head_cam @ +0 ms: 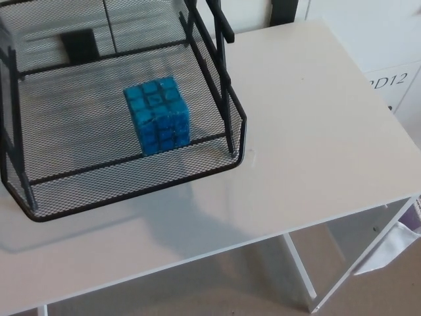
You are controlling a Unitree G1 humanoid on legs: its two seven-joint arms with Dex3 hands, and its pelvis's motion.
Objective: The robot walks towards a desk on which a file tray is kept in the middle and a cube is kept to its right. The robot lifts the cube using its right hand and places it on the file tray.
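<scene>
Editor: Where is the cube (158,115) sitting?
Photographer: It is resting inside the tray (131,181), on the mesh floor toward the tray's front right corner.
Editor: And the hands?
Photographer: Neither is showing, so their grip cannot be told. The desk (309,131) is stretching away right of the tray.

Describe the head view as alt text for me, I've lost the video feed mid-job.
A blue cube rests on the mesh floor of a black wire file tray, near its front right corner. The tray stands on a white desk, seen from above. The left hand and the right hand are both out of view.
</scene>
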